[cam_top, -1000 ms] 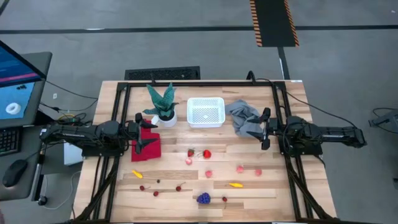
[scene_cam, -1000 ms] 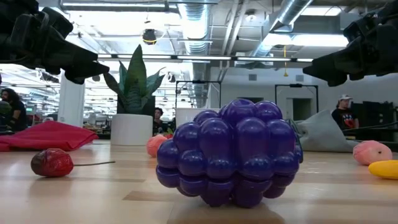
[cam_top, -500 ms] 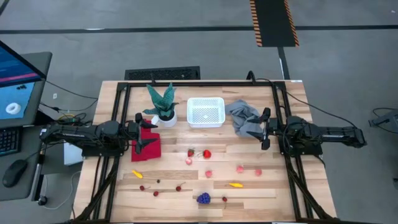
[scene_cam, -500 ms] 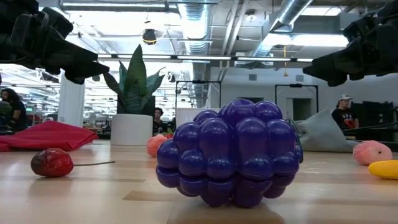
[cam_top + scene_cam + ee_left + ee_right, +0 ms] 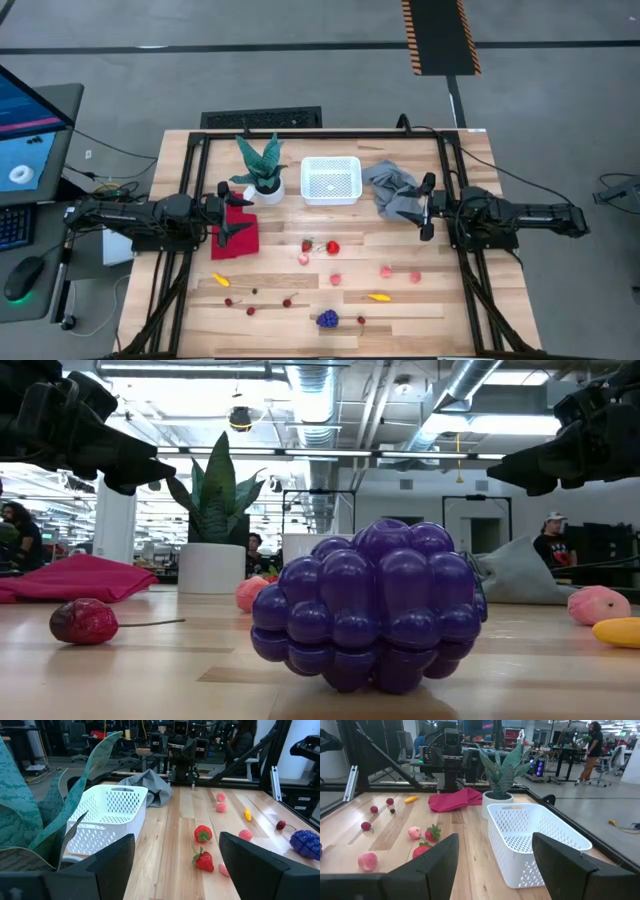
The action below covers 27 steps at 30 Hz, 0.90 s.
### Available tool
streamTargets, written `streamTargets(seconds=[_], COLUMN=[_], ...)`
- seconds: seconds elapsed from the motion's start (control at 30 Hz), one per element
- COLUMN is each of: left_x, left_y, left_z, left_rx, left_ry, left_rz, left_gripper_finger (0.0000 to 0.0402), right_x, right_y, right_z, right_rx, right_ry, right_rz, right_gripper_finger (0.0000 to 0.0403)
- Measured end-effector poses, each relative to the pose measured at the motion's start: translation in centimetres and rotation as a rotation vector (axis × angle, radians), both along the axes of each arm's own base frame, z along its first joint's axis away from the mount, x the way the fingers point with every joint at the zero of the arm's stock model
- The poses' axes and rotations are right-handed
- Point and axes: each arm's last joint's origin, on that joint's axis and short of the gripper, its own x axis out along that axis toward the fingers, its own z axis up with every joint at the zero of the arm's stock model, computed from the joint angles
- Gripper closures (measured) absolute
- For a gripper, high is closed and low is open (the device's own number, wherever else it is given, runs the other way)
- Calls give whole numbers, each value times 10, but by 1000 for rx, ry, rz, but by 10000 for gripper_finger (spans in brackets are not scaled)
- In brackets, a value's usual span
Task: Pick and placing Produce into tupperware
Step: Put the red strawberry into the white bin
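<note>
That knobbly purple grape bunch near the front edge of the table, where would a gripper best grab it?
Probably from straight above, with the fingers closing across the middle of the purple grape bunch. It sits low and rounded on the bare wood of the table, with clear space around it, and its bumpy sides should give the pads grooves to seat in.

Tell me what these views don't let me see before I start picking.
- Bin inside: the high view shows nothing lying in it; its walls hide the floor in both wrist views.
- Small dark pieces near the cherries: too tiny in the high view to identify.
- Low view: the grape bunch blocks the table's middle and the strawberries.
</note>
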Motion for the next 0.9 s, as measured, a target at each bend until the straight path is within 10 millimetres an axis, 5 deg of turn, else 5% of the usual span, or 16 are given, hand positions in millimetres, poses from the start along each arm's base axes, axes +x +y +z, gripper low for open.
streamTargets(seconds=[0.17,0.37,0.57,0.9], left_x=[0,0,0,0], left_y=[0,0,0,0], left_z=[0,3,7,13], left_rx=[0,55,135,-13], left_ry=[0,-20,-23,-85], left_rz=[0,1,0,5], left_gripper_finger=[120,120,120,120], right_x=[0,-1,-1,0], right_y=[1,1,-1,5], right_z=[9,18,19,15], right_rx=[285,399,428,361], right_ry=[-130,-230,-261,-192], right_rz=[11,27,-21,42], right_gripper_finger=[127,127,127,127])
